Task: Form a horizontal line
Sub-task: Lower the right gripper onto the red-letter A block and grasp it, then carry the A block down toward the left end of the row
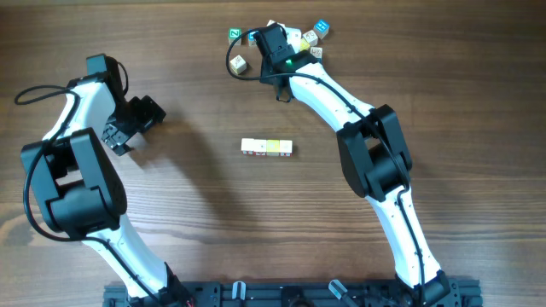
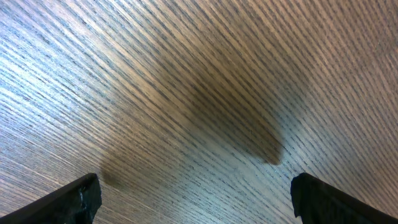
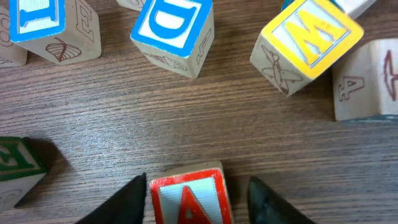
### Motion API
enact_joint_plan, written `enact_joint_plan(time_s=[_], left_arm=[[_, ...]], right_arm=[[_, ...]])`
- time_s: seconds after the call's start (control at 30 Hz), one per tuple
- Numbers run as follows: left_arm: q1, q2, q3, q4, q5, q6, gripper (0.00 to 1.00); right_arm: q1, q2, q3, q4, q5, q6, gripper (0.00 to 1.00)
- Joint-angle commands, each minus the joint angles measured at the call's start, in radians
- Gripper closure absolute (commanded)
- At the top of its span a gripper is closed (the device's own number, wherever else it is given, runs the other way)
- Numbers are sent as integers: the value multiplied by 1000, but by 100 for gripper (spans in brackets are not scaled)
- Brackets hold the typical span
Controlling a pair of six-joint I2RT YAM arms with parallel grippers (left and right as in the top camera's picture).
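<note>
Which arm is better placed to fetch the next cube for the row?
Right. The right hand straddles the A cube among the loose cubes, a finger at each side. The left hand hangs open over bare table, far from them and the row.

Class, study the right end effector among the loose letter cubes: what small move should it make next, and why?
Probably close the right end effector on the red A cube: its fingers already flank it, with a sliver of table showing beside one finger. The row at mid-table awaits it.
</note>
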Motion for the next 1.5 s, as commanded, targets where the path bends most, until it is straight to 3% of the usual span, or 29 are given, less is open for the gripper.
enact_joint_plan(time_s=[0.0, 0.07, 0.2, 0.43, 0.53, 0.67, 0.77, 0.8, 1.0, 1.17, 1.47], left_arm=[[4, 11, -3, 0, 8, 5, 0], [3, 11, -3, 0, 8, 5, 0], [4, 11, -3, 0, 8, 5, 0], [3, 11, -3, 0, 8, 4, 0], [4, 11, -3, 0, 8, 5, 0], [3, 11, -3, 0, 8, 5, 0], [4, 11, -3, 0, 8, 4, 0], [3, 11, -3, 0, 8, 4, 0], [4, 11, -3, 0, 8, 5, 0], [3, 11, -3, 0, 8, 5, 0], [3, 11, -3, 0, 8, 5, 0]], right_arm=[[-1, 16, 1, 7, 47, -56, 45], [-1, 16, 2, 32, 47, -111, 48], [-1, -15, 3, 51, 46, -169, 63], [-1, -24, 3, 18, 47, -175, 68], [0, -81, 3, 13, 43, -175, 82], [0, -235, 3, -65, 11, -175, 82], [0, -313, 3, -178, -140, -175, 80], [0, -335, 3, -295, -196, -173, 80], [14, -330, 3, -493, -517, -158, 79], [159, -325, 3, -458, -422, -19, 76], [372, -290, 3, -312, -219, 68, 81]])
